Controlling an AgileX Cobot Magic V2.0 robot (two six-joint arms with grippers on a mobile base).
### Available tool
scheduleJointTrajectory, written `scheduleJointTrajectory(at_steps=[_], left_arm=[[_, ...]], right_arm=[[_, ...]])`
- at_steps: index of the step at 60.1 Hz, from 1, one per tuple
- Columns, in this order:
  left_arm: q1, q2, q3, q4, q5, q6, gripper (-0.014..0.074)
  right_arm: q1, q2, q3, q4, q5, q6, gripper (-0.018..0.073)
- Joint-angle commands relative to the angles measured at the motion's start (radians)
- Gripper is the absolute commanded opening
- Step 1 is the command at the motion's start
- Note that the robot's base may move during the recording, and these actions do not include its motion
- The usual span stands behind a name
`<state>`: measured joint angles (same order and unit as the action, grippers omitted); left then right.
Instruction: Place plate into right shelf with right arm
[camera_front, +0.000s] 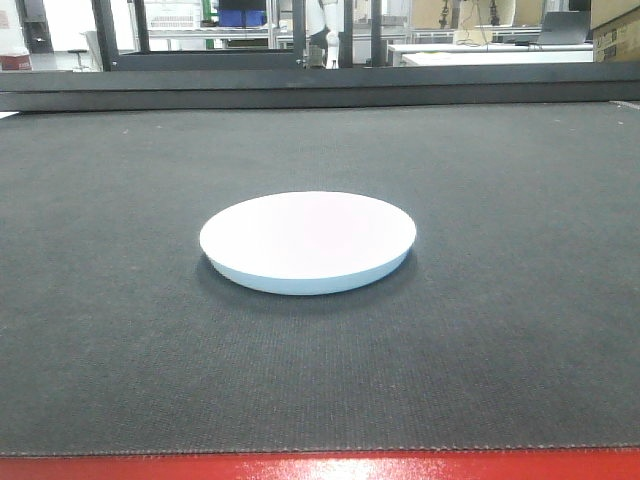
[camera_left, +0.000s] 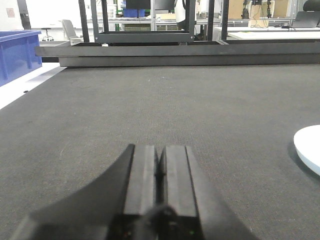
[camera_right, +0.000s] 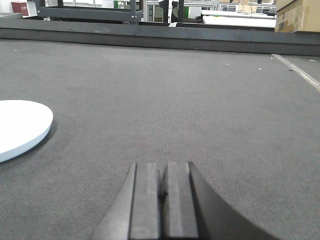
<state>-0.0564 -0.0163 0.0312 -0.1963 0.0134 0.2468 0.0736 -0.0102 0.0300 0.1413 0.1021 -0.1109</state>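
Observation:
A round white plate with a pale bluish underside lies flat on the dark grey mat, near the middle in the front view. Its edge shows at the far right in the left wrist view and at the far left in the right wrist view. My left gripper is shut with nothing in it, low over the mat, left of the plate. My right gripper is also shut and empty, right of the plate and apart from it. The right shelf is out of view.
The mat covers a red-edged table. A dark raised bar runs along the mat's far side. A blue bin stands off the table's left. A cardboard box sits at the far right.

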Motion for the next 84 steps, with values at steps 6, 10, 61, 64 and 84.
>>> scheduleJointTrajectory(at_steps=[6,10,61,64,84], left_arm=[[-0.001,-0.011,0.008,-0.002,-0.086,-0.002,-0.0047],[-0.001,-0.011,0.008,-0.002,-0.086,-0.002,-0.0047],[-0.001,-0.011,0.008,-0.002,-0.086,-0.002,-0.0047],[-0.001,-0.011,0.008,-0.002,-0.086,-0.002,-0.0047],[-0.001,-0.011,0.008,-0.002,-0.086,-0.002,-0.0047]], right_arm=[[-0.004,-0.013,-0.008,-0.009,-0.094,-0.004,0.0056],[-0.004,-0.013,-0.008,-0.009,-0.094,-0.004,0.0056],[-0.004,0.017,-0.195,-0.019,-0.026,-0.004,0.0056],[-0.004,0.051,-0.26,-0.02,0.029,-0.004,0.0056],[-0.004,0.455,-0.597,-0.019,0.229,-0.004,0.0405]])
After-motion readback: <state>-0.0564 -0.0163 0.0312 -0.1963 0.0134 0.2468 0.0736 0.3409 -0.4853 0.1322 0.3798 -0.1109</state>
